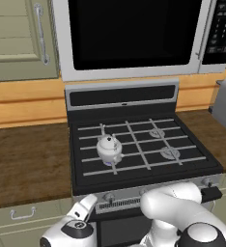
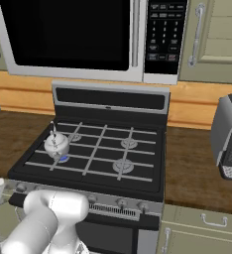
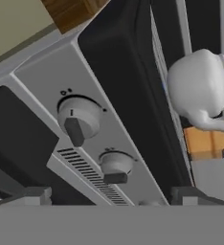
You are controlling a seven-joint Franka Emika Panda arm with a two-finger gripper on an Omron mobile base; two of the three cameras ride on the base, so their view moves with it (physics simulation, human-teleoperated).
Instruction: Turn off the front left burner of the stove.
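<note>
Hand view: lining up on the stove [image 1: 134,144] knobs, none gripped yet.
Fingers [image 3: 28,195] apart, near left knob [image 3: 79,117]. Burner [image 2: 62,158] glows blue under the kettle [image 2: 56,144]; next, close on that knob and twist.

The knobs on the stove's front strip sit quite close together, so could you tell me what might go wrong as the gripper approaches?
Two knobs, a larger knob and a smaller knob, sit side by side ahead of the gripper; it might grasp the wrong one. The kettle stands over the front left burner, whose blue glow shows beneath, so heat remains a risk until shutoff.
</note>
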